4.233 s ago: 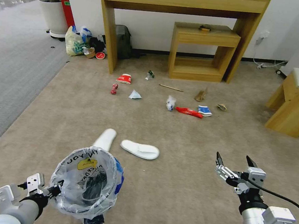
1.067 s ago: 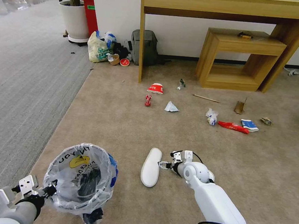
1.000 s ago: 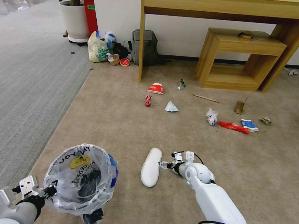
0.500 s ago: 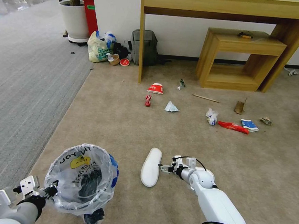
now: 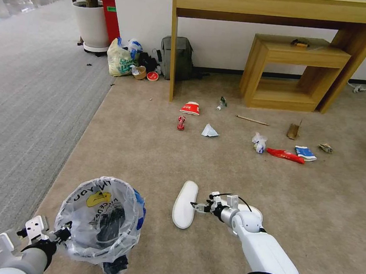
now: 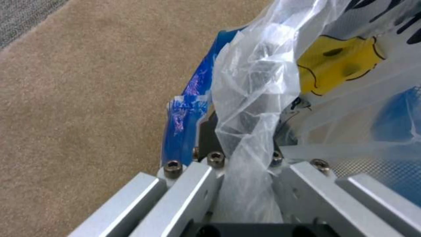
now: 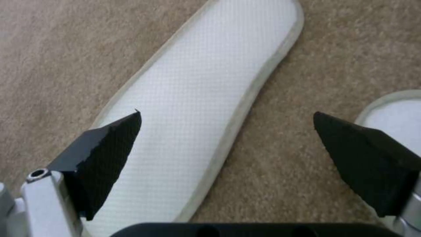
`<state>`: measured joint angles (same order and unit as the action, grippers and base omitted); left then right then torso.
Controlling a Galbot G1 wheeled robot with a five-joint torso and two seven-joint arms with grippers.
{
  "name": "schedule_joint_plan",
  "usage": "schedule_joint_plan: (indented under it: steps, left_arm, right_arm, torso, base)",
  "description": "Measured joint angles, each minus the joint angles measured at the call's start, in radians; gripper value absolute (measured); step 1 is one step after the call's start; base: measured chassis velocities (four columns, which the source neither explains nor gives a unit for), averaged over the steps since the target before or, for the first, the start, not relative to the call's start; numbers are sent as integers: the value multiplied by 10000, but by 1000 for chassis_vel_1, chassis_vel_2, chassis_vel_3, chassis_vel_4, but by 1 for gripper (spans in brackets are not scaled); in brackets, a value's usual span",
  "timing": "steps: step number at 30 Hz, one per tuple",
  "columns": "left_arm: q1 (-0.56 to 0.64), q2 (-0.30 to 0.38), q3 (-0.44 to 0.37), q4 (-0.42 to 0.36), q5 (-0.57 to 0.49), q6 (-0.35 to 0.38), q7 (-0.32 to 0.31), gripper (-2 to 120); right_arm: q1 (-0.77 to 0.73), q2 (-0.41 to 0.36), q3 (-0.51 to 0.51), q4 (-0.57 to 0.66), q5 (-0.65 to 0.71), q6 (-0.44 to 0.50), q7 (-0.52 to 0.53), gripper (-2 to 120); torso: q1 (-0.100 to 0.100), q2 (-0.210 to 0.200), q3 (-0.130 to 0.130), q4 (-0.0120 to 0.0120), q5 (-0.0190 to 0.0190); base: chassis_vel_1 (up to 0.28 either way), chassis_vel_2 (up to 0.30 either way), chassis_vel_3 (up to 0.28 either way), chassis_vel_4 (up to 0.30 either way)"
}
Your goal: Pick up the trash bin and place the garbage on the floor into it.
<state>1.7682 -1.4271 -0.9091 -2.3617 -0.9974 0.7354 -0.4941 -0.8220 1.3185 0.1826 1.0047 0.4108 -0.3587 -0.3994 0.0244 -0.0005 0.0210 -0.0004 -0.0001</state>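
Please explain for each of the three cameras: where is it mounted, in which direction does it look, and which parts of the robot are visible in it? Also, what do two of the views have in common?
Head view: from the head, forward and down at the floor; left gripper shut on the bin, right gripper open by a slipper.
Left wrist view: along the left gripper at the bin liner.
Right wrist view: down past the right gripper fingers at the slipper.
Shared: head and right wrist views show the same slipper.
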Motion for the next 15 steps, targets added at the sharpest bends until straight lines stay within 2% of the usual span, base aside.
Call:
schedule_joint_plan:
  steps: [15]
  left_arm:
    - [-10,28,12,26,28,0,94,0]
  right_arm:
    - [313,318,-89,-428,-163,60,4,100]
  torso:
    - [0,0,0,0,0]
  base:
    - [0,0,0,0]
